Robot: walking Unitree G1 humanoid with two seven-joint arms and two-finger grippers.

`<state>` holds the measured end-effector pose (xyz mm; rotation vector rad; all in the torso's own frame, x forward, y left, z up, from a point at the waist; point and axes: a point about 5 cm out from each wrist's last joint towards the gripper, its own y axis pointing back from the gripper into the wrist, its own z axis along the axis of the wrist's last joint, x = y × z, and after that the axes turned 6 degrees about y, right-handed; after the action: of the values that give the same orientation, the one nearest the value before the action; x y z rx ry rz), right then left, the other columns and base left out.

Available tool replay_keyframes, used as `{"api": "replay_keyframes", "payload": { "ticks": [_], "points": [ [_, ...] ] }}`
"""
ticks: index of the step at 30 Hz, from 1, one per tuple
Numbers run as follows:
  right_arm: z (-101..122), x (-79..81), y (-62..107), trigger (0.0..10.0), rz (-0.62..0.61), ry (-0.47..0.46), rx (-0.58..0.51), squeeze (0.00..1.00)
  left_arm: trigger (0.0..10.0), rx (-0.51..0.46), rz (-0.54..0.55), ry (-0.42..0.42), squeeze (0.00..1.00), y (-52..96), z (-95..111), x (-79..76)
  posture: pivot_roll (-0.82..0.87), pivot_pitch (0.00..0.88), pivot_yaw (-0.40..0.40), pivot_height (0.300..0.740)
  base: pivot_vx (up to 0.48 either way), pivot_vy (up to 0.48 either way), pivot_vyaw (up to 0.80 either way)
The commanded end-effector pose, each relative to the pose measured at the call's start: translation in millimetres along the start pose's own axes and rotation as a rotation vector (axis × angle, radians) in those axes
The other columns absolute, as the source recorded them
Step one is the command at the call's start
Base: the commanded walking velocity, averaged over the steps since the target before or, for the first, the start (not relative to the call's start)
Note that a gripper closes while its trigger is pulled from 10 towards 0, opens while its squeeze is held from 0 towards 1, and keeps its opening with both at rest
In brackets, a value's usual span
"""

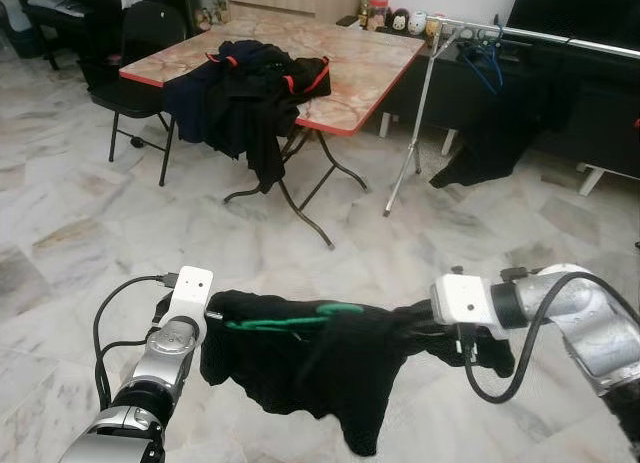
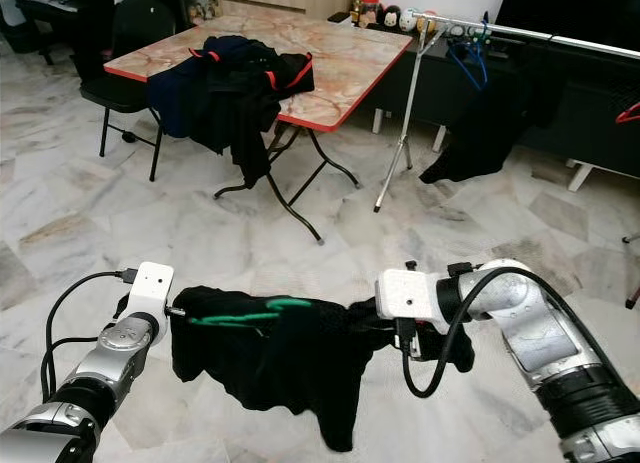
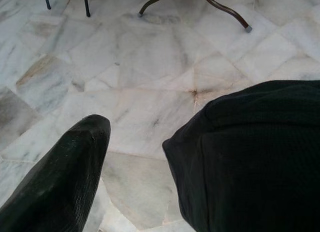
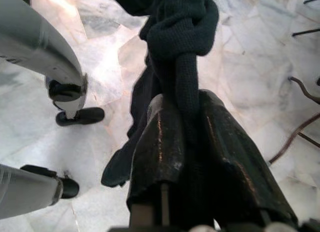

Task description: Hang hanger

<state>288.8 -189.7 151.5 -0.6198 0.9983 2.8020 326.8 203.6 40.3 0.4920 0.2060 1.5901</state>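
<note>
A black garment (image 1: 330, 373) hangs stretched between my two grippers low in front of me, and a green hanger (image 1: 290, 321) lies in its upper edge. My left gripper (image 1: 212, 311) is at the garment's left end. In the left wrist view one bare finger (image 3: 65, 177) stands apart from the other, which the black cloth (image 3: 250, 152) covers, with floor showing between them. My right gripper (image 1: 425, 318) is shut on the garment's twisted right end (image 4: 182, 66). The clothes rack (image 1: 415, 133) stands far ahead to the right, carrying a blue hanger (image 1: 487, 63).
A folding table (image 1: 350, 73) with a pile of dark clothes (image 1: 250, 93) stands ahead on the marble floor, with a black chair (image 1: 140, 73) to its left. Another dark garment (image 1: 490, 143) hangs from the rack. My own feet (image 4: 80, 116) are below the right gripper.
</note>
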Motion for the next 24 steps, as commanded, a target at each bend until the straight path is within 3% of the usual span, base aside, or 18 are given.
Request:
{"api": "replay_keyframes", "payload": {
  "ticks": [1,10,19,24],
  "points": [
    [1.0,-10.1,9.1,10.0,-0.055,0.041,0.039,0.00,10.0,0.007,0.000,-0.028,0.00,-0.2,-0.7,3.4,-0.15,0.000,-0.005,0.740,0.000,0.000,0.00],
    [-13.3,-5.0,3.4,10.0,-0.029,0.061,0.154,0.00,10.0,0.009,-0.014,-0.033,0.00,-0.3,-0.5,2.2,-0.15,0.000,-0.005,0.740,0.000,0.000,0.00],
    [-15.1,0.8,-7.7,10.0,-0.018,0.042,0.160,0.00,10.0,-0.007,-0.035,-0.023,0.00,-1.4,5.4,-0.5,-0.15,0.000,-0.005,0.740,0.000,0.000,0.00],
    [-13.0,4.4,-18.4,10.0,-0.038,0.019,0.134,0.00,10.0,-0.065,-0.160,0.018,0.00,-1.7,21.0,-13.0,-0.15,0.000,-0.007,0.740,0.000,0.000,0.00]
  ]
}}
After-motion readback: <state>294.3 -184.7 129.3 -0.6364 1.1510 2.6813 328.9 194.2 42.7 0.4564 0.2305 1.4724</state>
